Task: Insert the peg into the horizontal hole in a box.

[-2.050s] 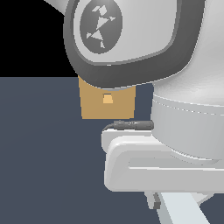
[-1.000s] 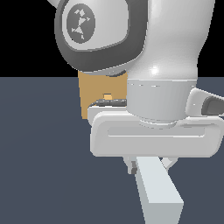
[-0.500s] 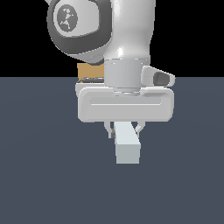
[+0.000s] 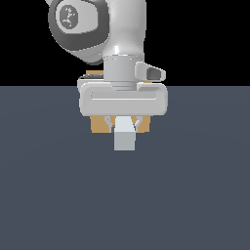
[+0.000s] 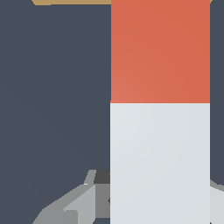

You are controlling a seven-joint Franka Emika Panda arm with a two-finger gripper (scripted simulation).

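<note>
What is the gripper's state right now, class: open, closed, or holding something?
Gripper: closed on the peg, red-orange end pointing toward the box.

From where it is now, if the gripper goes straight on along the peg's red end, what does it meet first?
Probably the box: the gripper holds the peg aimed at it. How far off it is, and whether the hole lines up, cannot be told.

The peg [image 5: 160, 109] fills much of the wrist view, its pale grey-white length running out from the gripper [image 5: 131, 203] and its red-orange end farthest from it. A thin strip of the tan box [image 5: 72, 2] shows just beyond that red end. Dark floor [image 5: 52, 96] lies beneath.
</note>
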